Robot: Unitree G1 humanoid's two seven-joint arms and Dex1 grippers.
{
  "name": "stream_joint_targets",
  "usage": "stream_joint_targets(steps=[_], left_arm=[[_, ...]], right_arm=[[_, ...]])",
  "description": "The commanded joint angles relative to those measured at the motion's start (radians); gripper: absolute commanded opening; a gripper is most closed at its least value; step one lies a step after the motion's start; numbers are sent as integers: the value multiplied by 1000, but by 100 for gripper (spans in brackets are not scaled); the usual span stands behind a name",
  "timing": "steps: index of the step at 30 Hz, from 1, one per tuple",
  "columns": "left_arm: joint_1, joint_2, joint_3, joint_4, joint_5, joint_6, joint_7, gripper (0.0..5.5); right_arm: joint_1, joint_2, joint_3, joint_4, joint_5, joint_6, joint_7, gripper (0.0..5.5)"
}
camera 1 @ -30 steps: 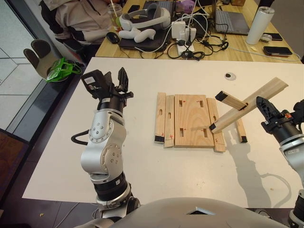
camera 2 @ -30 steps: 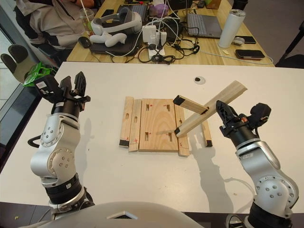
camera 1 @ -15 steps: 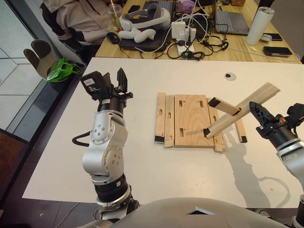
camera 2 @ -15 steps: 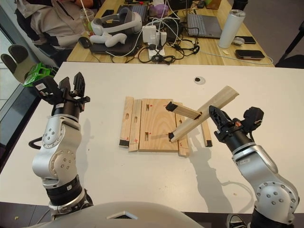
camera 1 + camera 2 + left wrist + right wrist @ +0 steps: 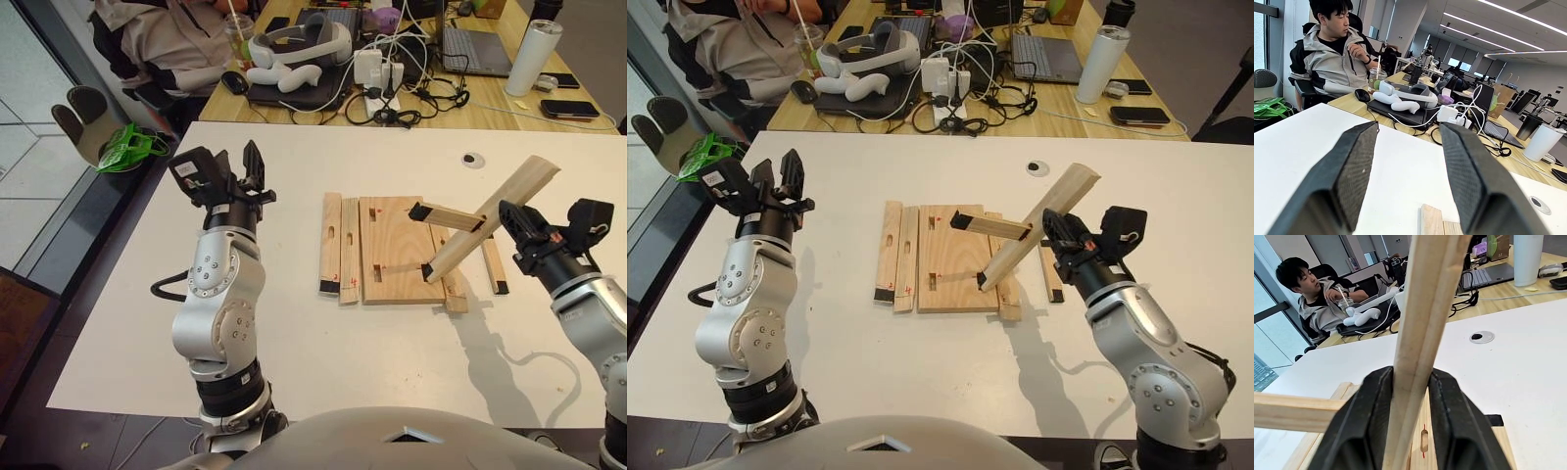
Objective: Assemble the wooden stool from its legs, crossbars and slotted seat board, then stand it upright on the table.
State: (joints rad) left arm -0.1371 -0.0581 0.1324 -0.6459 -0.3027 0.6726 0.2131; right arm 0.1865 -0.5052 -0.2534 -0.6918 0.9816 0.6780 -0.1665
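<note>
While right fingers clamp it, leg slants, black foot toward seat board

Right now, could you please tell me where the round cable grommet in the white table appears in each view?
Left eye view: the grommet lies on the table beyond the seat board's far right corner.
Right eye view: grommet, same place, by the held leg's raised end.
Left wrist view: grommet, past the open left end effector.
Right wrist view: grommet, beside the leg.
Shared landmark: the white tumbler on the desk behind.
</note>
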Motion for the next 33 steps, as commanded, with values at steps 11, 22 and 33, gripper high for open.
stream_joint_targets(steps=[11, 22, 33], left_arm=[[-4, -29, -17, -2, 49, -66, 42, 231], [28, -52, -82, 3, 107, -161, 91, 231], [5, -33, -88, 3, 111, -166, 107, 231]], right_arm=[[331, -105, -84, 67, -262, -147, 400, 100], [327, -179, -194, 254, -225, -141, 594, 100], [106, -85, -2, 248, -272, -125, 433, 100]])
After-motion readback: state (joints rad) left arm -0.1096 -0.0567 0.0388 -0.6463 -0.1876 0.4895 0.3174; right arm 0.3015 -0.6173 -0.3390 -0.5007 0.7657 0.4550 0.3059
